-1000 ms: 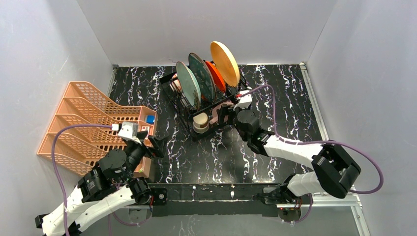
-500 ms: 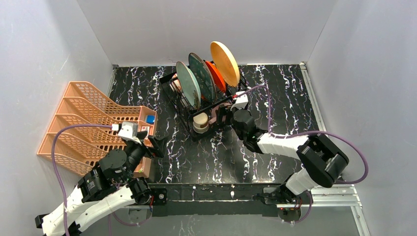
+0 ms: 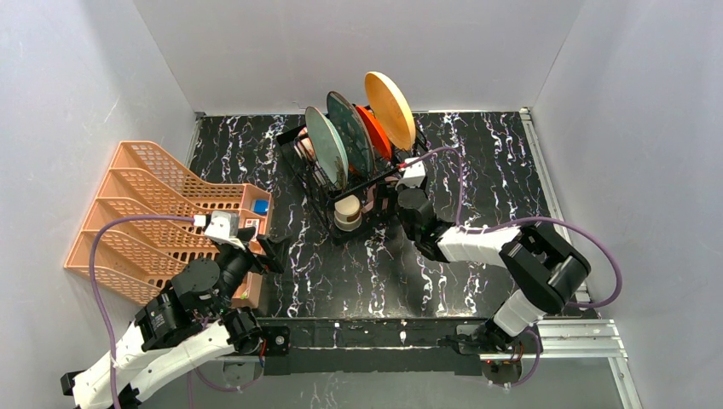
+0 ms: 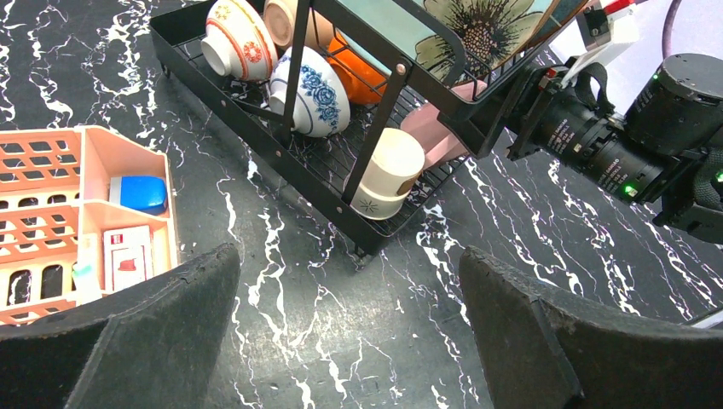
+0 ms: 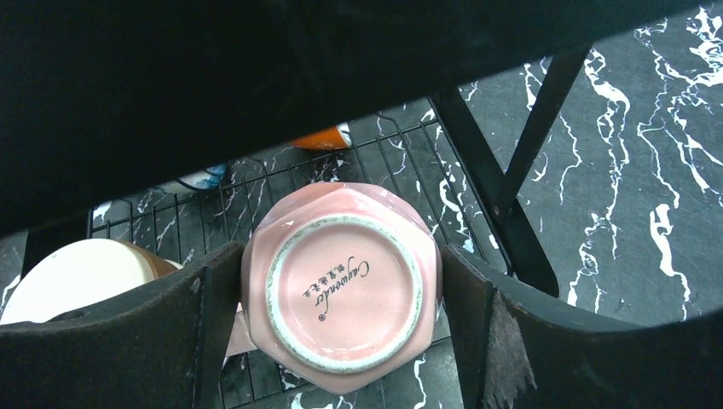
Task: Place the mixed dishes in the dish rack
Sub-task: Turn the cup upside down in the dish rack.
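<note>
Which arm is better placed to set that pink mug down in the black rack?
Right. The right claw grips the upturned pink mug inside the dish rack. The left claw hangs open and empty near the orange rack, away from the mug.

You had a plain booth around the workspace: pale grey walls [image 3: 341, 43] closed off the back and both sides. The tabletop [image 3: 494, 170] was black with white marble veins, edged on the right by a metal rail [image 3: 544, 170]. An orange plastic lattice rack [image 3: 145, 213] stood at the left. The light was soft and even.
</note>
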Tool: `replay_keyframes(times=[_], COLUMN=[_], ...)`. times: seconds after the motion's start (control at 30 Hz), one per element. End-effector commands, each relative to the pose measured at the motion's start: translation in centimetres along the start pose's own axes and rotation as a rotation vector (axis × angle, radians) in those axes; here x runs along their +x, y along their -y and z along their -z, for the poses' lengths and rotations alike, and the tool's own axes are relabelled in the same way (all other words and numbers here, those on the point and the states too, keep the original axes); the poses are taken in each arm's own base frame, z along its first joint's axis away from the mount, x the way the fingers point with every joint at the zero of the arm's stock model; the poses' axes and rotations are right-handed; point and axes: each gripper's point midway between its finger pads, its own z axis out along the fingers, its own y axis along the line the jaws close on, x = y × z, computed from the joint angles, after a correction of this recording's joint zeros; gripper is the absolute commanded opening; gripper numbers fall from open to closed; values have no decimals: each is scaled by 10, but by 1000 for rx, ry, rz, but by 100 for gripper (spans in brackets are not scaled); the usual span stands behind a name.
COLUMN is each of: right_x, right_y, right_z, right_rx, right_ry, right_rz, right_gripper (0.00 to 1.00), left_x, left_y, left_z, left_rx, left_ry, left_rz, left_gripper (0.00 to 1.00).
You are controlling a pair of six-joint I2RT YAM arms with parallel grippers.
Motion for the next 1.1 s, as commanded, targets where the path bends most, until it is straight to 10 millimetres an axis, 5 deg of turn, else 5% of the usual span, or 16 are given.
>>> replay_keyframes(times=[0.0, 0.2, 0.6, 1.07], right_x=[-30, -31, -40, -51], right_y=[-1, -3, -10, -11], right_z=[-10, -13, -10, 2], right_rx=[41, 44, 9, -32], right_ry=[79, 73, 100, 154], right_rz=[-44, -45, -76, -116], right_gripper=[42, 68, 98, 99], left_x=[1, 1, 1, 2], left_y=[-5, -5, -4, -4], left_z=[-1, 0, -1, -1], left_rx=[-30, -28, -24, -26], left_ry=[-6, -6, -8, -12], left_rz=[-18, -17, -19, -23], left_gripper=[98, 98, 98, 98])
